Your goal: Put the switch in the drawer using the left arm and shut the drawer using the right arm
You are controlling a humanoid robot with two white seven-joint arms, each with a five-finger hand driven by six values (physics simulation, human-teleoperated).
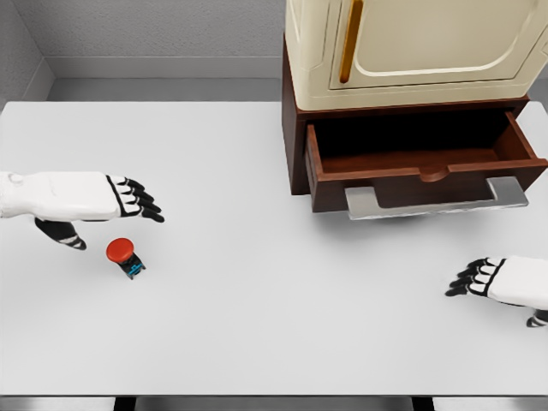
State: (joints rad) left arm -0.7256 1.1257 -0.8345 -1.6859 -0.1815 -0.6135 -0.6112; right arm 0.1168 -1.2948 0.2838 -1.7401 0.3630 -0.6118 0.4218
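We are at the first step of the task: the switch is not yet grasped. It lies on the white bench near the left edge, about halfway between the near and far edges, with its red button cap on top and a small dark and blue body under it, a little tilted. Our left hand hovers just beside it, toward the far side, with the fingers stretched out and spread and the thumb hanging under the palm; it holds nothing and does not touch the switch.

The drawer stands pulled out at the far right part of the bench, under a cream cabinet. We see its dark wooden inside, and nothing seems to lie in it. A grey handle runs along its front.

Our right hand rests near the right edge of the bench, well apart from the drawer, with fingers relaxed and holding nothing.

We judge that the next move calls for the left hand to come down over the switch and close around the red cap or the body under it. The switch is small and round on top, so it could slip or roll if the fingers close off-centre. After that it must travel across the bench to the open drawer.
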